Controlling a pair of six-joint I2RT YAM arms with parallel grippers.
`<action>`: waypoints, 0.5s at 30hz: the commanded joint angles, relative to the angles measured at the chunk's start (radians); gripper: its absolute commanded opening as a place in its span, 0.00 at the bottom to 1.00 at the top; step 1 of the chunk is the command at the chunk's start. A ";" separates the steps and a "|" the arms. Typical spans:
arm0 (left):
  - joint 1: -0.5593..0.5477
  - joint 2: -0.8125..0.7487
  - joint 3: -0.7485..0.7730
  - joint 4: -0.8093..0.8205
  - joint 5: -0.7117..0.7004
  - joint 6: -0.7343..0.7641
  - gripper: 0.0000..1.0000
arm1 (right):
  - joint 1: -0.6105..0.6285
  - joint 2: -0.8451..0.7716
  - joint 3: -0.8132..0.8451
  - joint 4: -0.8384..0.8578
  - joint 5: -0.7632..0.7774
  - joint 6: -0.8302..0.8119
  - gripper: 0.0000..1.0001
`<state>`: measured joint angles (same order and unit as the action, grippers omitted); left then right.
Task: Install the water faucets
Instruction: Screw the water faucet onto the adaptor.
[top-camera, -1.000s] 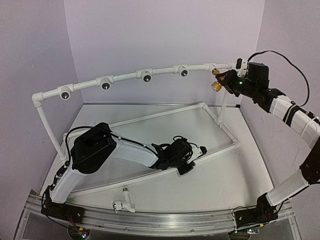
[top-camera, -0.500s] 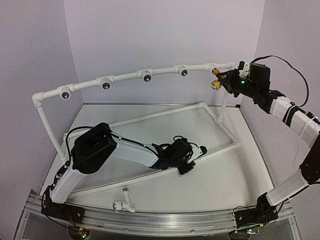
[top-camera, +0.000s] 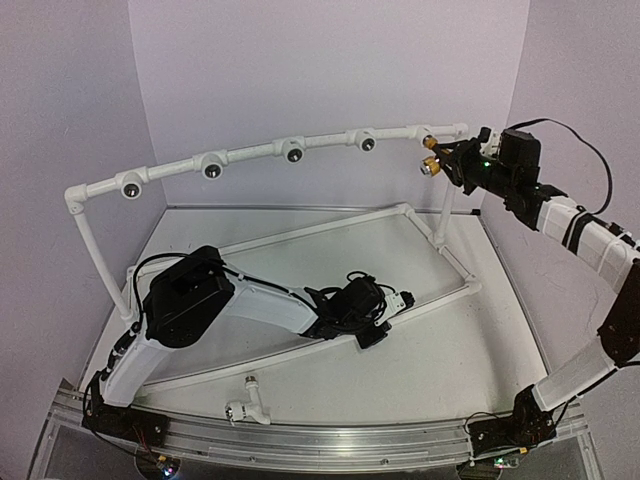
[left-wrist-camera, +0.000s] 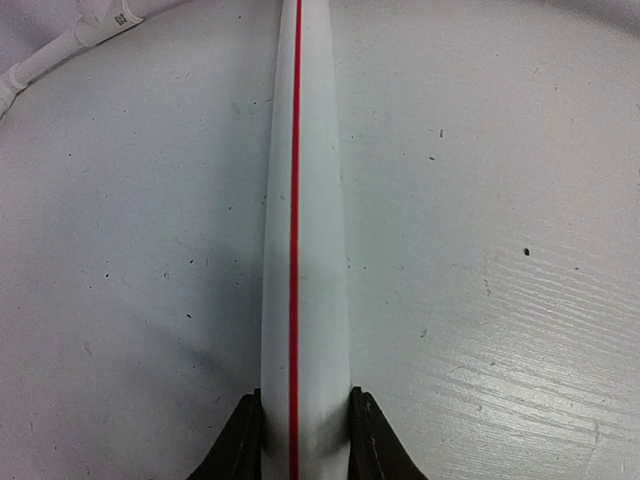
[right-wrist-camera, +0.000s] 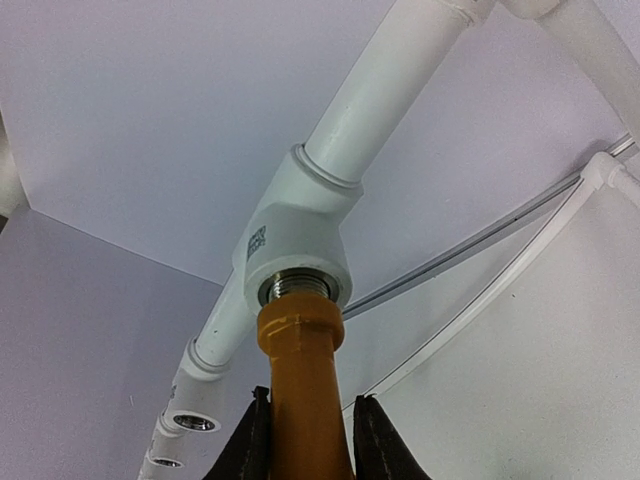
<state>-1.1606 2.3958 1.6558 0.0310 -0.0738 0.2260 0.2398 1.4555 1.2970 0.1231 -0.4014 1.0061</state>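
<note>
Right gripper (right-wrist-camera: 305, 440) clamped on the yellow-orange faucet (right-wrist-camera: 300, 365), up at the far right end of the top rail (top-camera: 250, 152). Its long axis runs straight out from the jaws into the tee socket (right-wrist-camera: 297, 285); some thread shows at the mouth, so judge it only partly seated. Left gripper (left-wrist-camera: 303, 445) pinches the red-striped frame pipe (left-wrist-camera: 300, 230). White faucet (top-camera: 247, 402) lies at the near edge of the table (top-camera: 450, 350), nearer your left arm
</note>
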 joint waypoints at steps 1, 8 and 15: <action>-0.121 0.125 -0.079 -0.342 0.164 0.054 0.00 | -0.044 0.035 0.000 0.217 0.132 0.107 0.00; -0.123 0.127 -0.076 -0.346 0.164 0.056 0.00 | -0.043 0.033 -0.035 0.253 0.130 0.218 0.00; -0.125 0.129 -0.074 -0.347 0.163 0.057 0.00 | -0.044 0.038 -0.051 0.301 0.119 0.314 0.00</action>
<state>-1.1606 2.3987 1.6604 0.0324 -0.0797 0.2305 0.2382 1.4563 1.2358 0.2512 -0.4170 1.2247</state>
